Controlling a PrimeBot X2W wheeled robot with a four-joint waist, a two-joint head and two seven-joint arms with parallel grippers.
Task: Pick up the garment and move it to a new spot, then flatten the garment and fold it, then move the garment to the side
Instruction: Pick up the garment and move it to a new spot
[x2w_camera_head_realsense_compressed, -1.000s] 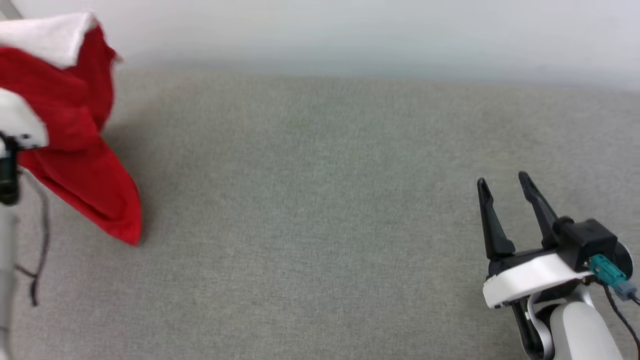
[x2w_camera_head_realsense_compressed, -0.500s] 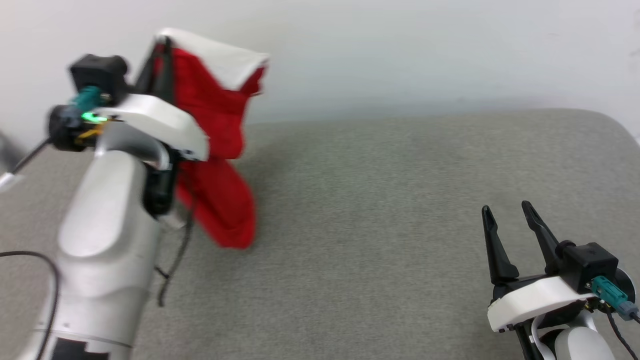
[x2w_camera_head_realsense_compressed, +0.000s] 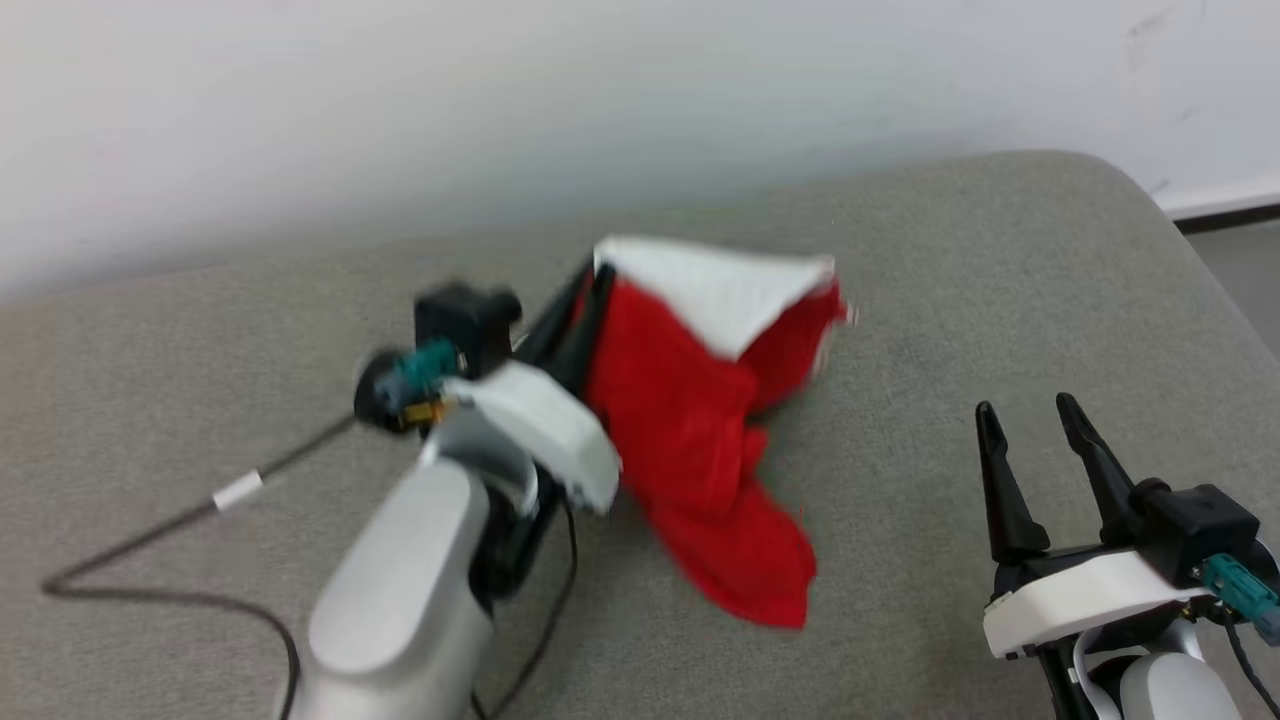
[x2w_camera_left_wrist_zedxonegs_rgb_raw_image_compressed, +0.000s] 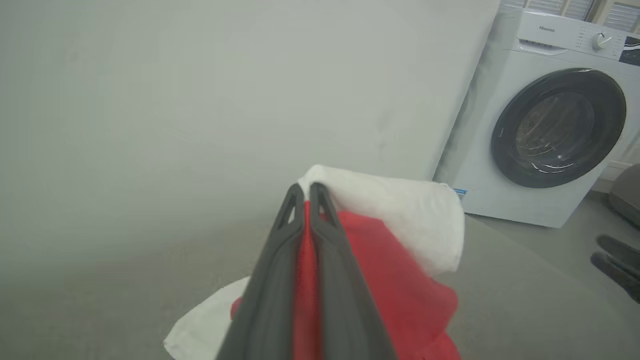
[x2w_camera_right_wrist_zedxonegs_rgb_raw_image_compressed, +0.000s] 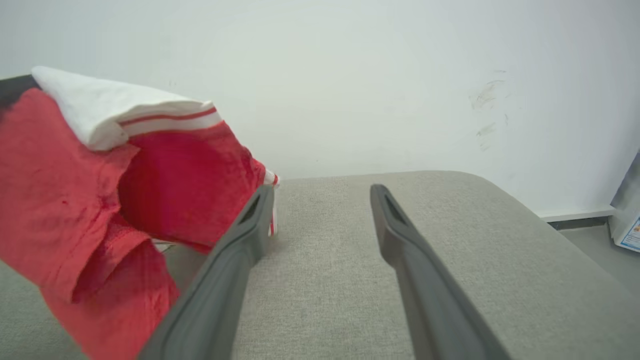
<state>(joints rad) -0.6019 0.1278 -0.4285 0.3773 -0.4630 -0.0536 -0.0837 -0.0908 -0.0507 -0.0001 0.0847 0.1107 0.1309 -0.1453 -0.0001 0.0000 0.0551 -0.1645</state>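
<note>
Head view: left claw (x2w_camera_head_realsense_compressed: 592, 280) clamped on garment (x2w_camera_head_realsense_compressed: 680, 420) upper edge; right claw (x2w_camera_head_realsense_compressed: 1025, 405) spread, well apart.

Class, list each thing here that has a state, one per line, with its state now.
garment: bunched, hanging from the left gripper.
left gripper: shut on the garment.
right gripper: open, holding nothing.
washing machine door: shut.

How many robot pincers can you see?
2. The left pincer is mid-picture over the grey surface, shut on the red and white garment. The right pincer is at the lower right, open and empty.
</note>
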